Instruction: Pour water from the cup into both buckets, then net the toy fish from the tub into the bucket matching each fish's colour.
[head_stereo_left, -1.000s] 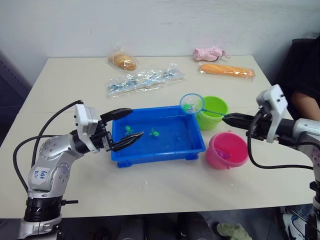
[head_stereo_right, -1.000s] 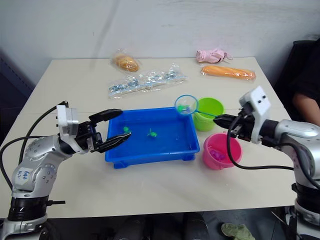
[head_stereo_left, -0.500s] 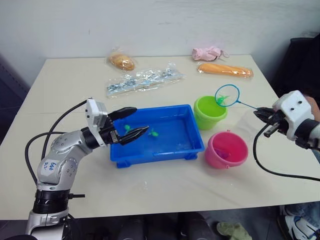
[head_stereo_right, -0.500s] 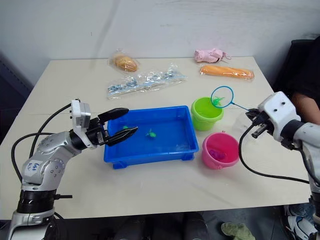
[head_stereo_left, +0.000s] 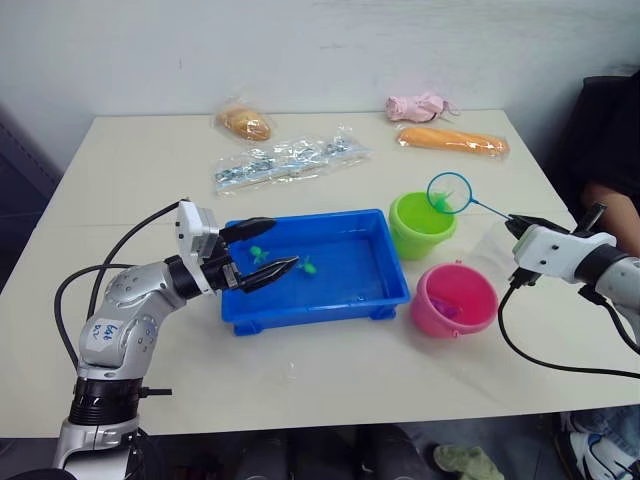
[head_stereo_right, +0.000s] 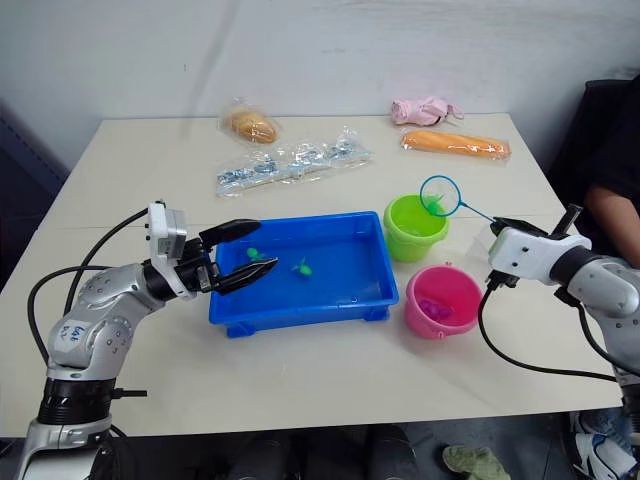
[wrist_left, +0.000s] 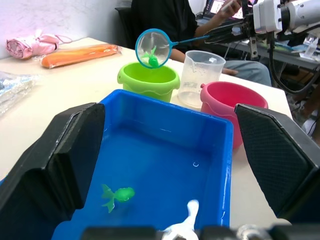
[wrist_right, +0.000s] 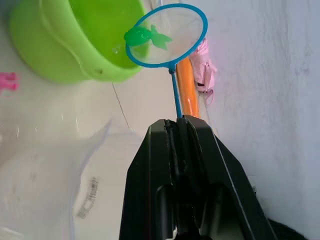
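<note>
While the right gripper (wrist_right: 176, 125) was clamped tight on the thin blue handle of a small round net (head_stereo_left: 449, 192), the net's hoop was held over the far rim of the lime green bucket (head_stereo_left: 421, 224). A green fish (wrist_right: 147, 36) was caught in the mesh of the net, as seen in the right wrist view. The pink bucket (head_stereo_left: 454, 299) stood on the table (head_stereo_left: 300, 370) just nearer than the green one, with something pink lying inside it. The clear measuring cup (wrist_left: 200, 78) was seen in the left wrist view between the two buckets, on the side away from the tub.

The blue tub (head_stereo_left: 318, 311) lay on the table to the left of both buckets, close to them. Two green fish were seen in it in the head views: one (head_stereo_left: 258, 255) near the left end and another (head_stereo_left: 309, 266) towards the middle. In the left wrist view one of them showed.

The left gripper (head_stereo_left: 259, 251) was held with its black fingers spread wide around the left end of the tub, with nothing gripped.

At the far side of the table were seen a bread roll in a bag (head_stereo_left: 245, 122), a clear packet of small items (head_stereo_left: 288, 160), a long orange packet (head_stereo_left: 452, 141) and a pink bundle (head_stereo_left: 419, 106). A person in dark clothing (head_stereo_left: 606, 150) sat at the right edge.
</note>
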